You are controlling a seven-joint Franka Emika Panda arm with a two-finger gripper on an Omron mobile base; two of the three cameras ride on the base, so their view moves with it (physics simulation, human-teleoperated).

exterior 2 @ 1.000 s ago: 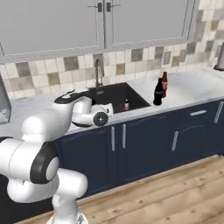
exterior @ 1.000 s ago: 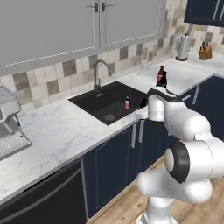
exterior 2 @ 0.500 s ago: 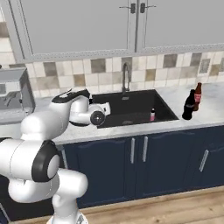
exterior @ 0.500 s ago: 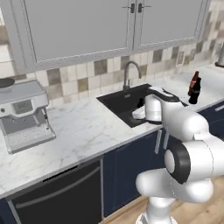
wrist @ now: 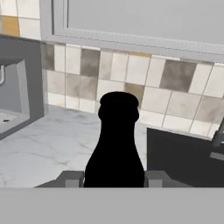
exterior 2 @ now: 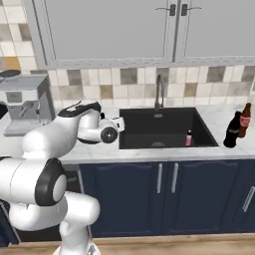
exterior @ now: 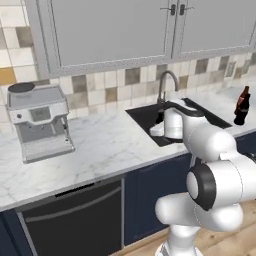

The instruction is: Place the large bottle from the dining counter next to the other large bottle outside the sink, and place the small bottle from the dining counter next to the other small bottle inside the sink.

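Black glass between the pads: pincer pinching small bottle low on its body, upright. Looks stiff, slick, top-heavy; low grip seems wisest.

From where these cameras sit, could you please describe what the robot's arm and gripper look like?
The arm is built of glossy white, rounded segments joined by dark grey, disc-like joint caps; one large cap sits at the elbow and a smaller one near the wrist. No cables or markings are visible on it. In the hand view, the gripper shows two small, blocky grey fingertips.
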